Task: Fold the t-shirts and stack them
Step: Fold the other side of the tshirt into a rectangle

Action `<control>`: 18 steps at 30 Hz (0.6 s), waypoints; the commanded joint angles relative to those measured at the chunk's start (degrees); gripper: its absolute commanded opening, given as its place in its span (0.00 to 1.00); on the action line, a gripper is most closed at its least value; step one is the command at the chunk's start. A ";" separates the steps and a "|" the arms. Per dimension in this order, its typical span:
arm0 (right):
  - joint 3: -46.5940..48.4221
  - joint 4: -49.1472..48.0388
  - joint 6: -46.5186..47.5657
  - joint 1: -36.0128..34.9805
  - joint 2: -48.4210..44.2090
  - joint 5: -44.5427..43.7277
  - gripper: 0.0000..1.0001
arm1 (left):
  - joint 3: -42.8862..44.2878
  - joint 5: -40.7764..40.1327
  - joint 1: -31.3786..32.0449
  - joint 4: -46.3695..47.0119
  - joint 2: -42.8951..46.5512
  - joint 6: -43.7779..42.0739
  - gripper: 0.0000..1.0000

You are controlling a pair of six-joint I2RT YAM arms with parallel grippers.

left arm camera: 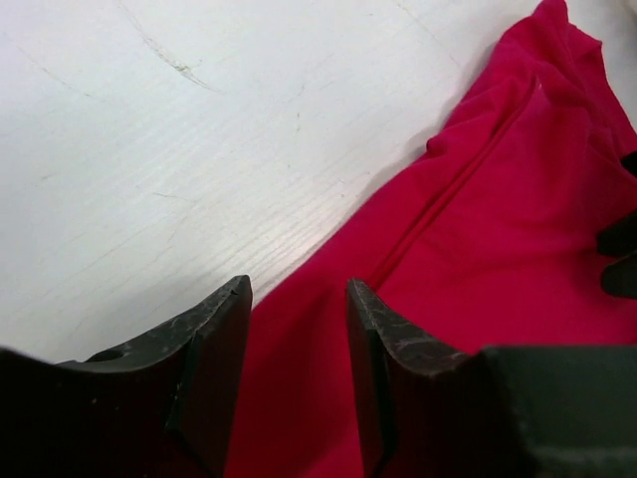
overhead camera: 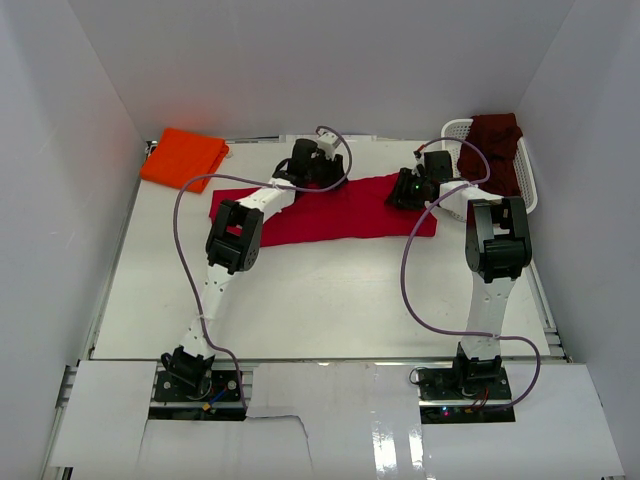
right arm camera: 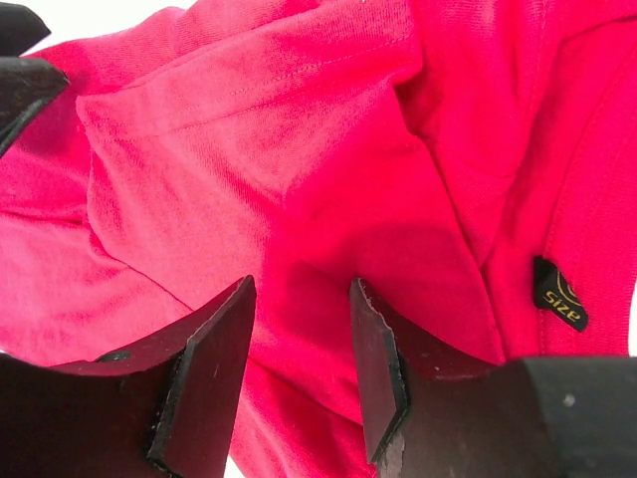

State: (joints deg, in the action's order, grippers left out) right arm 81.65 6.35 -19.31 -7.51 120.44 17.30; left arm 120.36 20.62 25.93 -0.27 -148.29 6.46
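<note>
I am seeing the red t-shirt (overhead camera: 340,218) lying spread across the far middle of the table (overhead camera: 330,300). My left gripper (left arm camera: 299,289) is hanging spread apart at the middle of the shirt's far edge, and my right gripper (right arm camera: 302,289) is hanging spread apart over its right end. The orange t-shirt (overhead camera: 183,158) is sitting folded far left. The maroon t-shirt (overhead camera: 497,150) is draping over the white basket (overhead camera: 455,130) far right.

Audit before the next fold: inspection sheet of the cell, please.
Surface: white table, faint scratches.
Job's things: red shirt in a band across mid-table; orange shirt folded, far left corner; maroon shirt heaped in the basket.
Clutter: white basket, far right.
Grippers: left gripper and right gripper open, over the red shirt.
Cables: purple cables looping along each arm.
Surroundings: white walls.
</note>
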 commanded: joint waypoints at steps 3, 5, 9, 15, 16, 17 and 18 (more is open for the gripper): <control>0.79 5.78 1.12 0.13 -0.12 -1.21 0.50 | -0.03 -1.64 -0.18 1.07 8.27 0.13 0.54; 1.93 6.57 1.38 0.13 -0.47 -1.57 0.50 | -0.03 -3.65 -0.18 0.28 10.03 -1.18 0.54; 2.20 8.15 1.99 0.21 -4.15 -2.18 0.51 | -4.14 -8.83 -0.97 -5.86 16.44 -2.24 0.53; 1.41 11.49 4.28 0.21 -12.84 -3.76 0.51 | -12.94 -6.13 -8.96 -15.16 31.99 9.95 0.53; 1.06 12.71 5.06 0.21 -14.17 -4.03 0.52 | -15.13 -5.42 -12.02 -16.76 33.84 11.46 0.53; 0.36 13.33 5.42 0.21 -16.62 -4.29 0.52 | -16.54 -4.98 -13.35 -19.65 37.51 13.21 0.55; -0.08 14.03 5.86 0.21 -17.77 -4.64 0.52 | -17.95 -5.06 -14.32 -20.98 39.37 13.40 0.56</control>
State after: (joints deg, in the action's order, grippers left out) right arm 82.32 17.76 -16.16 -7.51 110.06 14.17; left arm 105.45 14.50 17.43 -13.32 -118.69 13.54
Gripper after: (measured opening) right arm 0.522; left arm 0.551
